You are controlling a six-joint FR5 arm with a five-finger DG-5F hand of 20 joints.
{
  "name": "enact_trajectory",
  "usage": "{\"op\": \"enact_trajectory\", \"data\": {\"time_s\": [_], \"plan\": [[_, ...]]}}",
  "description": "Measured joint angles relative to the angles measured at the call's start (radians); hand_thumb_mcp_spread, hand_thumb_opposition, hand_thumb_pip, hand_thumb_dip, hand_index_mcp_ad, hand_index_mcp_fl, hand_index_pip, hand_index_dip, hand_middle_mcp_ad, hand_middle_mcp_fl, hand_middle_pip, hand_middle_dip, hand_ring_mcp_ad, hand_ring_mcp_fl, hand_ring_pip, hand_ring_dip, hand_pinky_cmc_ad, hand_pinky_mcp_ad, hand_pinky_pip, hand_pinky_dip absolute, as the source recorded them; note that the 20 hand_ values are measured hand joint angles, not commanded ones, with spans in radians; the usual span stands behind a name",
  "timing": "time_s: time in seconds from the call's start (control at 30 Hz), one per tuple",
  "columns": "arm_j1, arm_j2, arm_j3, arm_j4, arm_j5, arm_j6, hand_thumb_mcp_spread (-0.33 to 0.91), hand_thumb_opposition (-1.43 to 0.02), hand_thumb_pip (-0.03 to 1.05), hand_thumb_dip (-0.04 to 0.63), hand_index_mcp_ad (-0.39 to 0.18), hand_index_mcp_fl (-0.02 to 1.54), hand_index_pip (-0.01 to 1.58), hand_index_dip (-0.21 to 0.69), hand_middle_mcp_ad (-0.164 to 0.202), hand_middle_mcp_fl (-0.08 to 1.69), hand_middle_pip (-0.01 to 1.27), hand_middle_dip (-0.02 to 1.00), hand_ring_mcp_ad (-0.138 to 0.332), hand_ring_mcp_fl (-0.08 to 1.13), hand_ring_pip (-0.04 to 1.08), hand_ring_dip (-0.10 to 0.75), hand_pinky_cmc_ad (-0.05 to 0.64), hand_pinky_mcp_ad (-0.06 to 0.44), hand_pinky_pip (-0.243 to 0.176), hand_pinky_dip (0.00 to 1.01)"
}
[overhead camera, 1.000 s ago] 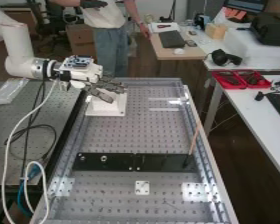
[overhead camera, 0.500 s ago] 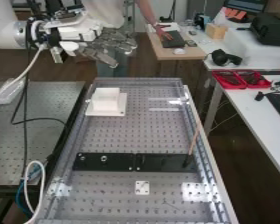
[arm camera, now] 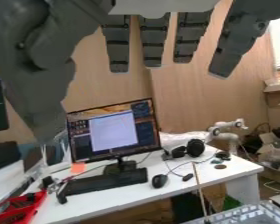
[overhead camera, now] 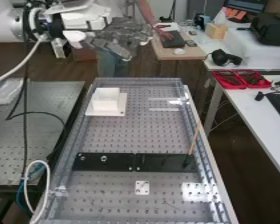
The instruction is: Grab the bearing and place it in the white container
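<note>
High beyond the bench's far end, the hand (overhead camera: 124, 37) is raised with its fingers spread and nothing between them. In the wrist view the hand (arm camera: 154, 42) has its fingers straight and its thumb apart. A white box-shaped container (overhead camera: 106, 100) stands on its flat base near the far left of the perforated bench. On the black plate (overhead camera: 117, 162) nearer the camera sits a small metal ring (overhead camera: 104, 158), which looks like the bearing. A smaller round piece (overhead camera: 82, 158) lies to its left; the hand is far from both.
A thin wooden stick (overhead camera: 194, 142) leans up from the black plate's right end. A small white plate (overhead camera: 142, 187) lies nearer the camera. Cables (overhead camera: 32, 120) hang along the left side. Red trays (overhead camera: 241, 80) and a monitor (arm camera: 113, 131) are on the white desk.
The hand has risen from beside the white container, up and away from the bench, then shifted a little to the right. The container, black plate and ring have stayed where they were.
</note>
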Motion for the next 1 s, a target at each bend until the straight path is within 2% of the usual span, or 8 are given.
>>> {"op": "enact_trajectory", "data": {"time_s": [0.27, 0.67, 1.0], "plan": [[-0.07, -0.034, 0.062, -0.033, -0.102, -0.01, 0.24, -0.73, 0.6, 0.22, -0.075, 0.06, 0.25, 0.185, 0.068, 0.01, 0.13, 0.21, 0.119, 0.0, 0.09, 0.103, 0.367, 0.278, -0.093, 0.38], [-0.122, -0.032, 0.095, -0.055, -0.163, -0.039, 0.24, -0.73, 0.6, 0.22, -0.077, 0.09, 0.2, 0.185, 0.065, 0.02, 0.13, 0.21, 0.119, 0.0, 0.09, 0.103, 0.363, 0.278, -0.089, 0.38], [-0.163, -0.044, 0.114, -0.081, -0.219, -0.006, 0.24, -0.73, 0.6, 0.22, -0.077, 0.09, 0.18, 0.187, 0.065, 0.02, 0.13, 0.21, 0.119, 0.0, 0.09, 0.103, 0.363, 0.278, -0.089, 0.38]]}}
